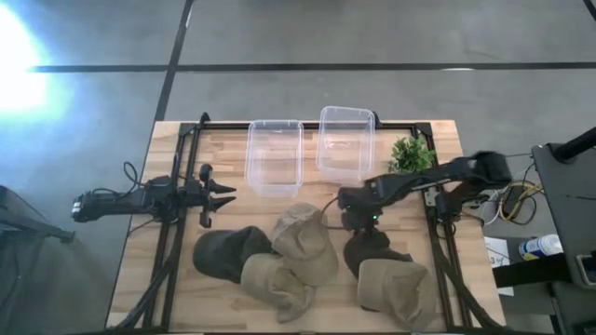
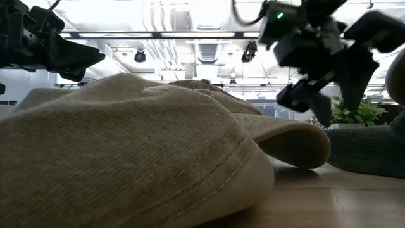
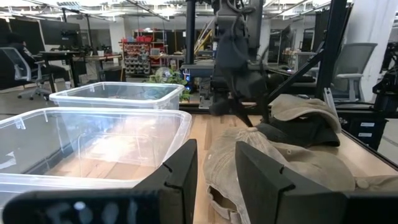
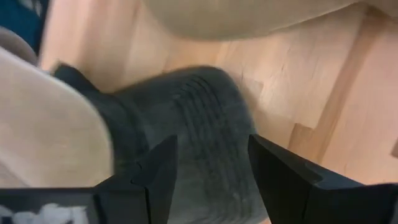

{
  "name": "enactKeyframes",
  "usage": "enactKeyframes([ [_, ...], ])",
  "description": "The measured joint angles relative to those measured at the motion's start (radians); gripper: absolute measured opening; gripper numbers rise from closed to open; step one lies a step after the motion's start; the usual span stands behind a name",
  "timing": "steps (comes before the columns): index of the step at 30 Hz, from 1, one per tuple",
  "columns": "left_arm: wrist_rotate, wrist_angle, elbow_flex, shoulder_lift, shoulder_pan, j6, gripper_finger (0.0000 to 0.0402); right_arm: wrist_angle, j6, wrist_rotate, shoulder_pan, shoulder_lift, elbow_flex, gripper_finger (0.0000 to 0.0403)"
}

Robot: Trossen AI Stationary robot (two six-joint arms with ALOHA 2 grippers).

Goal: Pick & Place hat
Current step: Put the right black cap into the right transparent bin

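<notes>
**Right gripper open above dark hat**

Right gripper (image 1: 358,221) poised over the wooden table (image 1: 438,140), fingers (image 4: 283,177) spread apart with nothing between them. Directly beneath, seen past the fingers in the right wrist view — a dark grey hat (image 4: 199,130) lying on the boards, its brim ribbed with stitching. Touching that hat on the side away from the bins, a tan hat (image 1: 396,290). Beside the gripper, toward the left arm, another tan hat (image 1: 305,242), crown up; past it two more, a dark hat (image 1: 223,251) and a tan one (image 1: 275,287), bunched together. Behind the gripper, toward the table's far edge, two clear plastic bins (image 1: 275,156) side by side, and a small green plant (image 1: 411,154) just off to the right arm's side.

Left gripper (image 1: 223,194) parked well apart, near the table's left edge, fingers (image 3: 180,174) parted and holding nothing — pointed across toward the bins and the heap of hats.
</notes>
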Motion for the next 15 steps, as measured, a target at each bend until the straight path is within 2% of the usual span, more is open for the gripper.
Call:
enactKeyframes([
  [9, -0.003, 0.001, 0.0, 0.0, 0.0, 0.0, 0.0103, -0.216, -0.211, -0.001, 0.002, 0.245, 0.219, 0.0192],
  [15, -0.003, 0.001, 0.0, 0.0, 0.0, 0.0, 0.0103, -0.247, -0.23, -0.001, 0.002, 0.304, 0.326, 0.0192],
])
